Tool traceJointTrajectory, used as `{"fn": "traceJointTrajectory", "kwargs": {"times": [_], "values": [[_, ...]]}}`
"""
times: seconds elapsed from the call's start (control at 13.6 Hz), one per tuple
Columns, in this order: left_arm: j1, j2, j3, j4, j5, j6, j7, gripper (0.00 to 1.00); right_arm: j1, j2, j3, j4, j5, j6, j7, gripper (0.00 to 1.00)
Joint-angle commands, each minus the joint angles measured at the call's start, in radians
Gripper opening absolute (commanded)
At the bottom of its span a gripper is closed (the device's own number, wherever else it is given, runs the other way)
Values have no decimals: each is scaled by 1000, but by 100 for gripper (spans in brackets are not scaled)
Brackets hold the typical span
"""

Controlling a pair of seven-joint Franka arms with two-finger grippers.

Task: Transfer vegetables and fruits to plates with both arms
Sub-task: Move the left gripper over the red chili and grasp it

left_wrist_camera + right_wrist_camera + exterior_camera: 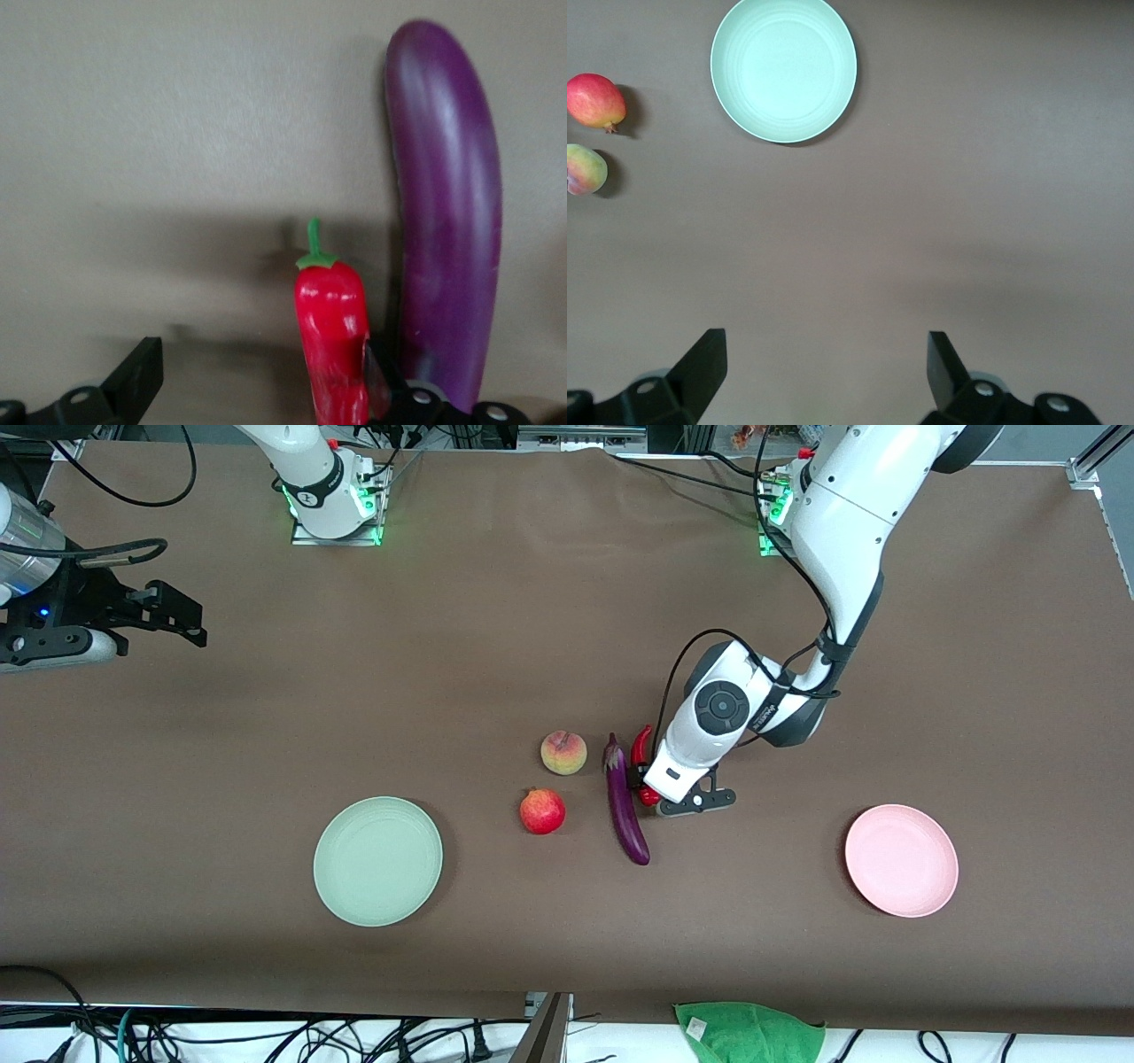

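Note:
The red chili pepper [641, 742] lies on the brown table beside the purple eggplant [625, 806]. My left gripper [649, 786] is down over the chili and open. In the left wrist view the chili [331, 341] lies between the jaws, against one finger [376, 382], and the eggplant [449, 212] lies just outside that finger. The peach [563, 753] and pomegranate [542, 811] sit toward the right arm's end from the eggplant. My right gripper [168, 615] waits open and empty at its end of the table. The right wrist view shows the mint plate [784, 69], pomegranate [595, 100] and peach [585, 168].
The mint green plate [377, 860] sits nearer the front camera toward the right arm's end. The pink plate [901, 859] sits toward the left arm's end. A green cloth [749, 1032] hangs at the table's front edge. Cables run along the edges.

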State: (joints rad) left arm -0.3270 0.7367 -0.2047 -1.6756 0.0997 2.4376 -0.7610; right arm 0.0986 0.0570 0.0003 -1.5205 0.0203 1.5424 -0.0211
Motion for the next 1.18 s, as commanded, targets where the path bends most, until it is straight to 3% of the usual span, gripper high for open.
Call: {"fn": "traceJointTrajectory", "kwargs": {"times": [0.0, 0.3, 0.37, 0.44, 0.74, 1.11], "values": [[-15, -16, -2, -21, 29, 15, -53, 100, -2, -22, 3, -10, -3, -7, 4, 100], [-32, -13, -4, -36, 29, 15, -80, 100, -2, -22, 4, -10, -3, -8, 4, 100], [-32, -13, -4, -42, 29, 23, -80, 84, -2, -22, 4, -10, -3, -8, 4, 100], [-32, -13, -4, -49, 31, 23, -78, 57, -2, -22, 4, -10, -3, -10, 4, 100], [-32, -13, -4, -52, 31, 23, -78, 0, -2, -22, 3, -10, 0, -4, 4, 100], [6, -52, -4, -41, 29, -3, -28, 0, -2, -22, 4, -9, 0, -2, 4, 100]]}}
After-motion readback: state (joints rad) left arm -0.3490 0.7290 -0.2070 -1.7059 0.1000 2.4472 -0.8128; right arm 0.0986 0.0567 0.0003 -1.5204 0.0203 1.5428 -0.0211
